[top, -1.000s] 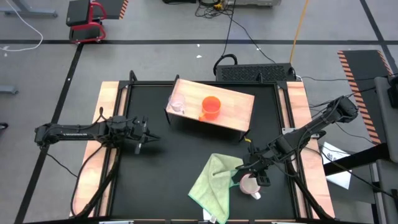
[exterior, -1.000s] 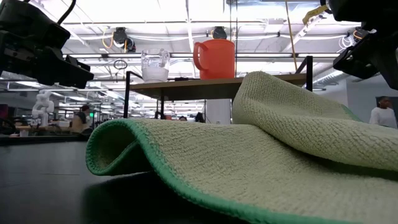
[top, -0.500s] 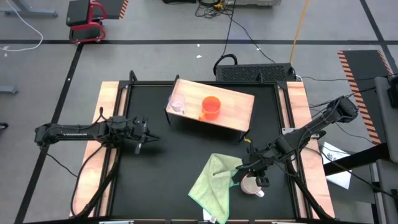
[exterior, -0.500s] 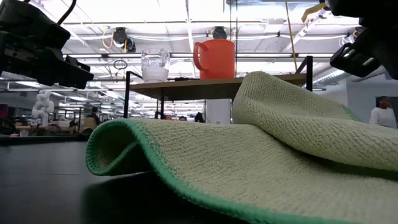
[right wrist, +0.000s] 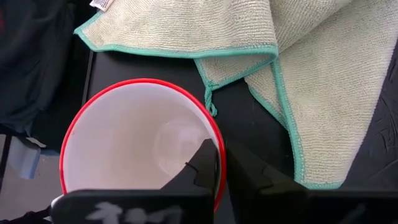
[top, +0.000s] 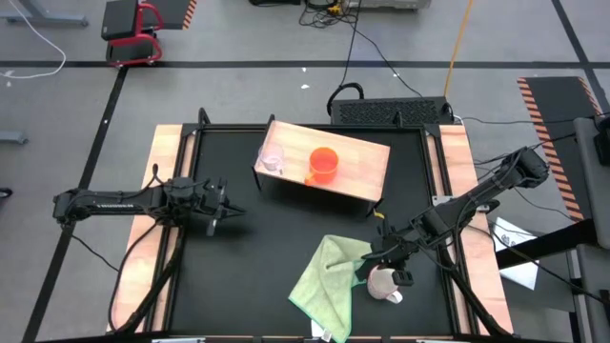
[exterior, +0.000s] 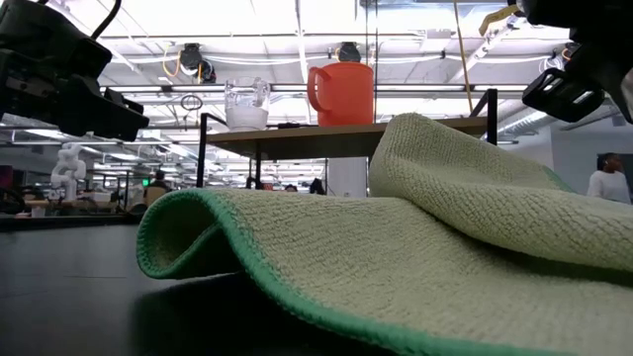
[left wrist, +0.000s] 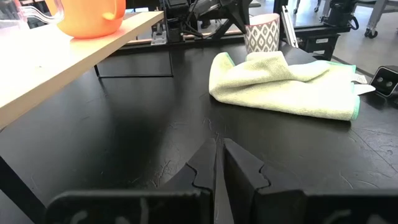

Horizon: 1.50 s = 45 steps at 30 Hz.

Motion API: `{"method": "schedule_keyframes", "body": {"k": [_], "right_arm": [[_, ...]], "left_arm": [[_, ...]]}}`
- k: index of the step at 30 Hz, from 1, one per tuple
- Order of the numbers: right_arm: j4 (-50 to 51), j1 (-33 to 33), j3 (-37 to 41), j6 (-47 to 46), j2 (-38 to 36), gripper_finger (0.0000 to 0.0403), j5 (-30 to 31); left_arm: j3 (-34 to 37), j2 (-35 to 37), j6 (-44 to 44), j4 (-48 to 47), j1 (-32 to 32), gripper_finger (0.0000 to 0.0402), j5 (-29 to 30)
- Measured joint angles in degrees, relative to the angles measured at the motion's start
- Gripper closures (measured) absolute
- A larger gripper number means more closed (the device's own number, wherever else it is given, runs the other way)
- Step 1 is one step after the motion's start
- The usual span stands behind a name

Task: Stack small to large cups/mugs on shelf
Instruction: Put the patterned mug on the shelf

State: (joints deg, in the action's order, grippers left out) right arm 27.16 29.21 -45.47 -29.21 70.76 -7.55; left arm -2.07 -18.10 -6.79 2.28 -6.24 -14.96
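The white mug (right wrist: 134, 137), red-rimmed and patterned outside (left wrist: 261, 34), stands upright on the black table near its front right (top: 384, 284), beside the light green cloth (top: 329, 276). My right gripper (right wrist: 222, 163) is shut on it. The clear glass cup (top: 272, 160) and the orange mug (top: 324, 164) stand on their bases on the light-wood shelf (top: 367, 167) at the far middle. My left gripper (left wrist: 219, 158) hovers shut with nothing in it over the table's left side (top: 221, 205). My right gripper pinches the white mug's red rim (right wrist: 219, 144) on the side next to the cloth, one finger inside the mug and one outside. The fingers slant down from above and from the table's right. The mug sits upright with its base on the table.
The crumpled green cloth (exterior: 415, 247) lies right against the mug's left side and fills the low view's foreground. Bare black tabletop (left wrist: 124, 124) stretches between the cloth and the shelf. Wooden strips (top: 162, 191) edge the table's sides.
My right gripper has shut its fingers on the white mug's rim while staying in place. The mug stays on the table beside the cloth.
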Motion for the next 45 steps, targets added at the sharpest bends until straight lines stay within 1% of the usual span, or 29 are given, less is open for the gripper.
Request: {"method": "schedule_keyframes", "body": {"k": [8,13,18,21,24,29,37,45], "right_arm": [[-3.2,0.1,0.0,0.2,0.0,0.0396,0.0],[-2.9,0.2,0.0,3.2,-0.5,0.0396,0.0],[-3.7,0.2,0.0,6.0,-3.4,0.0396,1.4],[-3.3,0.2,0.0,9.6,-6.3,0.0396,1.9],[-3.6,0.2,0.1,11.7,-9.2,0.0397,4.3],[-10.5,0.3,4.4,13.4,-13.4,0.0397,4.8],[-12.0,0.3,12.7,9.5,-20.6,0.0397,7.8],[-12.4,1.3,16.9,8.7,-27.7,0.0397,8.8]], "left_arm": [[0.0,0.0,0.0,-0.5,0.0,0.0371,0.0],[0.0,0.0,0.0,-0.7,0.0,0.0371,0.0],[0.0,0.0,0.5,-0.7,0.0,0.0371,0.0],[0.0,0.0,0.9,-0.8,0.0,0.0371,0.0],[0.0,0.0,1.0,-0.8,0.0,0.0371,0.0],[0.0,0.0,1.1,-0.8,0.0,0.0371,0.0],[0.0,0.0,0.7,-0.8,0.0,0.0371,0.0],[0.0,0.0,0.5,-0.8,0.0,0.0371,0.0]]}}
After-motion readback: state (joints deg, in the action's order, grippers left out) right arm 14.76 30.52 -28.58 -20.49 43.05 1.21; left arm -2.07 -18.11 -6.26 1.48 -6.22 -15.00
